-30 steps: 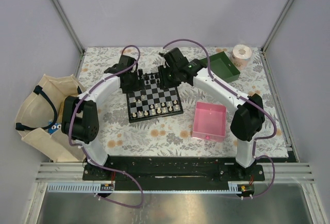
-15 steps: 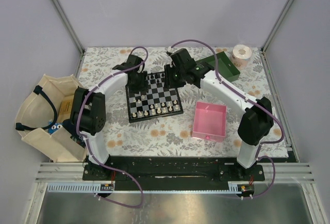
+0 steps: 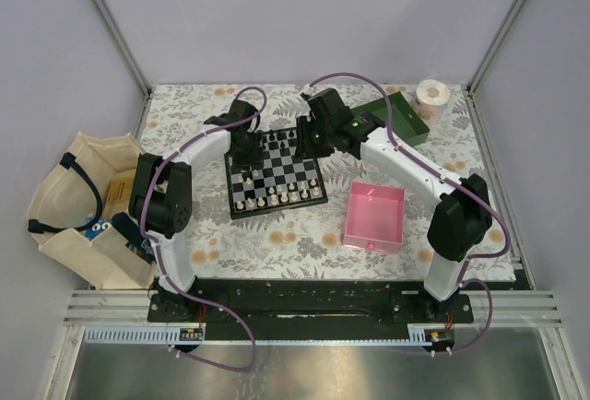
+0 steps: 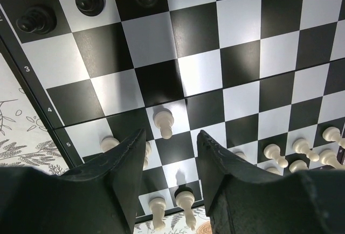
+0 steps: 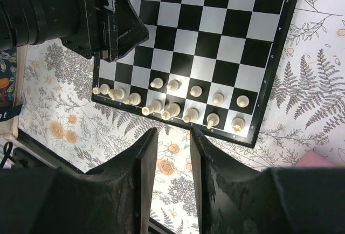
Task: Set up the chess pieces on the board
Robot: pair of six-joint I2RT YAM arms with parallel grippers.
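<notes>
Floral table point(image 3: 277, 243); both arms point(image 3: 198, 147) point(image 3: 396, 156) extended over board point(image 3: 275, 177).

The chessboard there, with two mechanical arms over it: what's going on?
Chess pieces are being set up on a small black-and-white chequered chessboard. The tiny cream-white pieces stand in two rows along its near side, and the tiny black pieces stand along the opposite side. The left gripper hangs low over the board, open and empty, with one cream pawn showing just past its fingertips. The right gripper hangs higher up, also open and holding nothing.
</notes>
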